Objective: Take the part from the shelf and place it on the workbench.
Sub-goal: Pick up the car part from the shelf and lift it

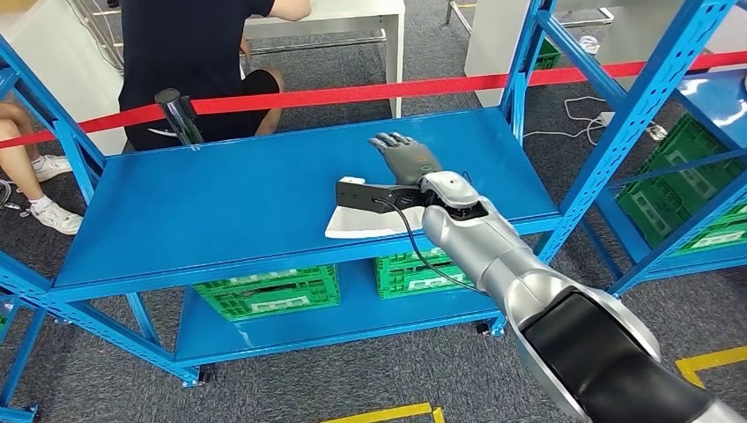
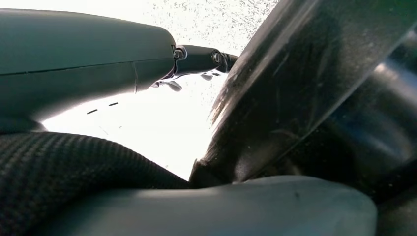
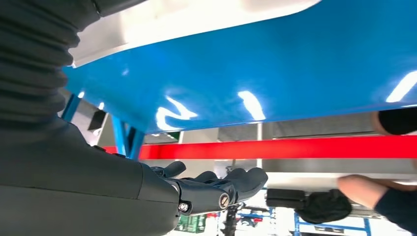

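while reaching over the workbench [image 1: 220,211]:
right hand [image 1: 405,157]: fingers spread flat, holding nothing, above the blue top
part [image 1: 357,218]: white, on the workbench by the right wrist
left hand: grip cannot be told

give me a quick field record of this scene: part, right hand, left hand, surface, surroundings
part: white part lying flat near the front edge of the blue workbench
right hand: right hand above the workbench just beyond the part, fingers extended, holding nothing
left hand: left hand seen close up against a bright floor; grip unclear
surface: glossy blue top
surroundings: red tape behind the bench, green crates on the lower shelf, seated person behind
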